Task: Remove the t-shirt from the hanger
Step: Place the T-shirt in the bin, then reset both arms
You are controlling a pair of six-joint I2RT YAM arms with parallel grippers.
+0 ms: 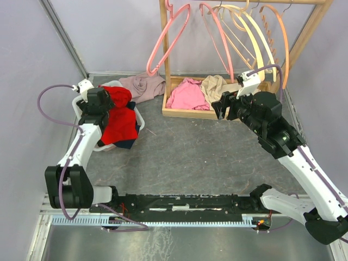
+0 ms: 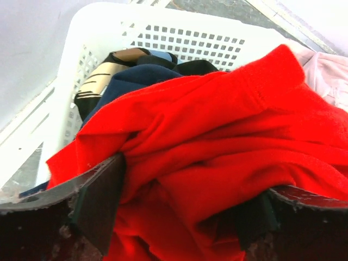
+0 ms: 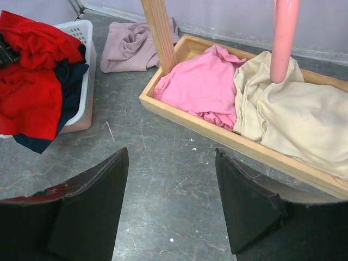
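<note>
While my left jaws stand spread around the red t-shirt, heaped in the white basket at far left, a fold may snag them on lifting and spill out; my right jaws hang spread above the bench.

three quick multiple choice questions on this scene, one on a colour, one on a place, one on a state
1. What colour is the garment beside the cream garment in the wooden tray? A pink; B blue; C green.
2. Where does the red t-shirt lie? A in the wooden tray; B in the white basket; C on the cream garment.
3. How is the right gripper? A open, empty; B shut on the red t-shirt; C shut on the cream garment.
Answers: 1 A, the pink garment lies right next to it; 2 B, it heaps over the basket's rim; 3 A, its fingers stand apart with nothing between.
</note>
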